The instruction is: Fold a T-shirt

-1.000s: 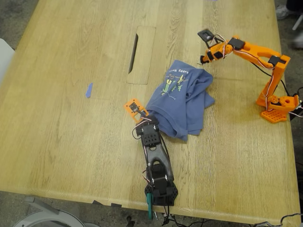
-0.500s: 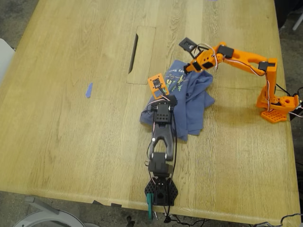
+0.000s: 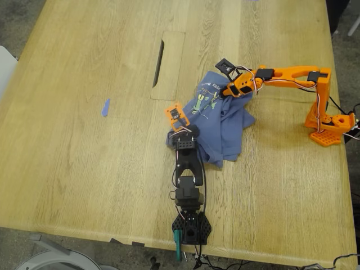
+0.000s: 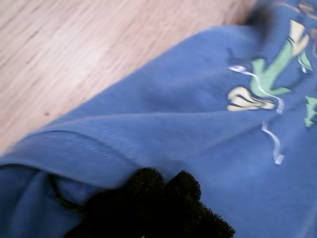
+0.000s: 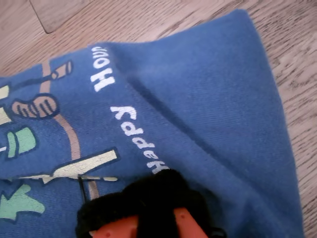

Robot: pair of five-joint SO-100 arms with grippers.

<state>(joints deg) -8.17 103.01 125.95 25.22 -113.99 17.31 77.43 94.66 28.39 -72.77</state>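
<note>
Both grippers are working the T-shirt [image 3: 216, 121], bunched mid-table [image 3: 84, 157]: my first gripper [image 4: 158, 191] is pinching its near hem; my second gripper [image 5: 143, 198] is pressing on the print, jaw state unclear. Risk: uneven pulling is likely bunching cloth further.

Overhead exterior; both wrist cameras close, slightly blurred

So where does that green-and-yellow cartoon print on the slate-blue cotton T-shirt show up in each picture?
Exterior view: green-and-yellow cartoon print mid-table on the crumpled slate-blue cotton T-shirt, between both arms.
First wrist view: print beyond the dark fingertips.
Second wrist view: print beside the white lettering.
Shared landmark: the print itself.
</note>
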